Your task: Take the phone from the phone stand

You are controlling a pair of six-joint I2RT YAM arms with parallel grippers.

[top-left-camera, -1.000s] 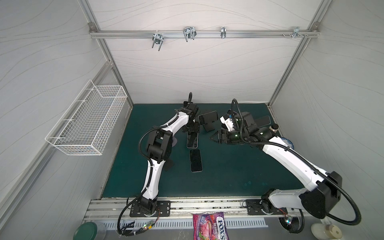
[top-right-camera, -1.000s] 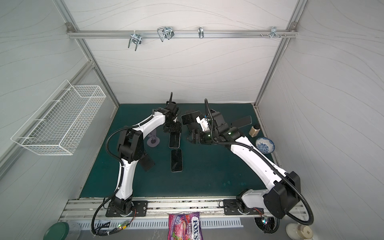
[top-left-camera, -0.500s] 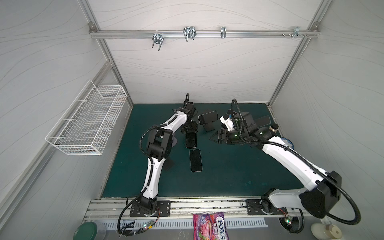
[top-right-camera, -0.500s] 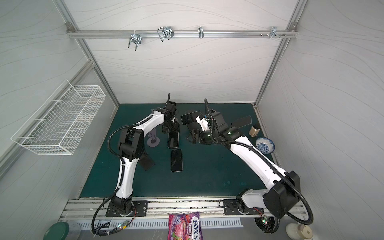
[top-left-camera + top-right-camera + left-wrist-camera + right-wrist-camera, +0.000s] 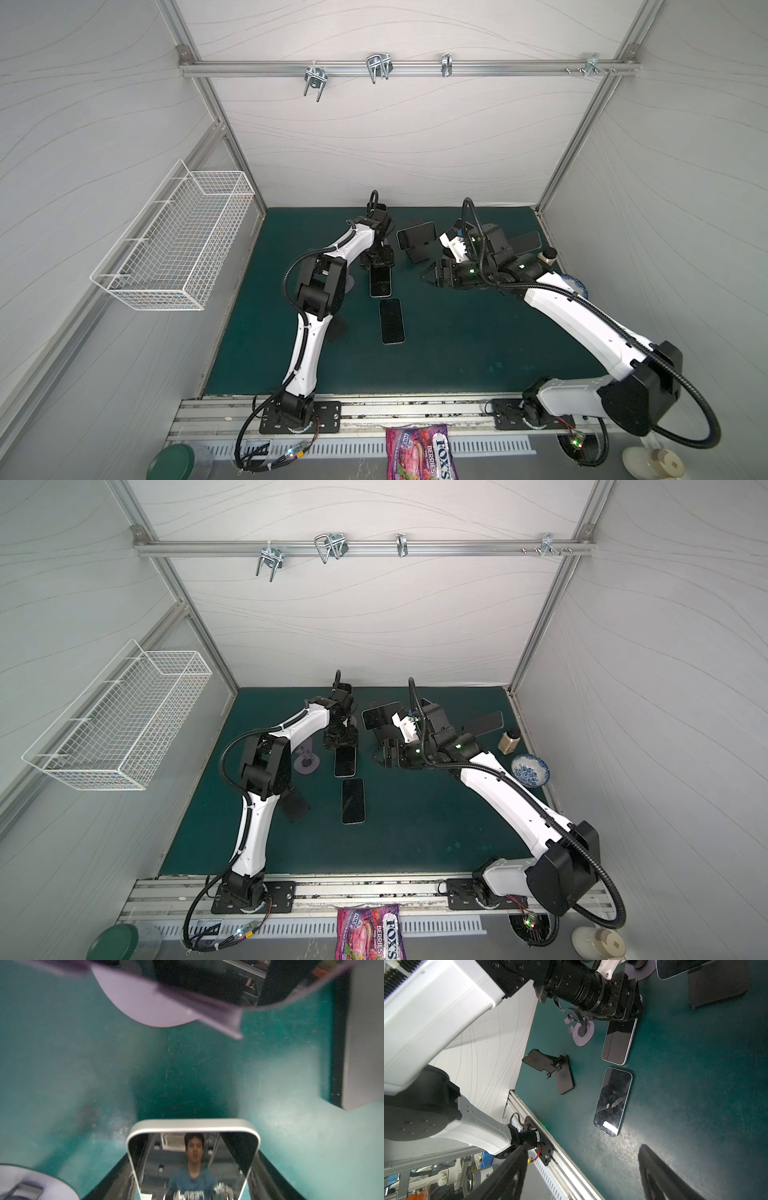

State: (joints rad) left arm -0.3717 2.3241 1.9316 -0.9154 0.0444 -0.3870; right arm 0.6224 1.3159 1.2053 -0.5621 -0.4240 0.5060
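My left gripper [image 5: 377, 262] is shut on the far end of a silver-edged phone [image 5: 380, 281], which lies low over the green mat [image 5: 457, 353]. In the left wrist view that phone [image 5: 193, 1159] fills the space between my dark fingers [image 5: 270, 1178]. Just beyond it stands a purple phone stand [image 5: 155, 1001] carrying a dark phone [image 5: 207, 980]. An empty purple stand [image 5: 306, 762] sits beside the arm. A second phone [image 5: 392, 321] lies flat nearer the front. My right gripper [image 5: 432, 277] hovers open with nothing in it, right of the phones.
Two more phones lean on black stands, one at the back middle [image 5: 415, 236] and one at the back right [image 5: 524, 242]. An empty black stand [image 5: 295, 806] sits front left. A bottle [image 5: 510, 742] and a blue bowl [image 5: 530, 771] stand by the right wall. A wire basket [image 5: 178, 245] hangs on the left.
My left arm has shifted slightly to the left, and the phone in its gripper has moved with it. The right arm has not moved.
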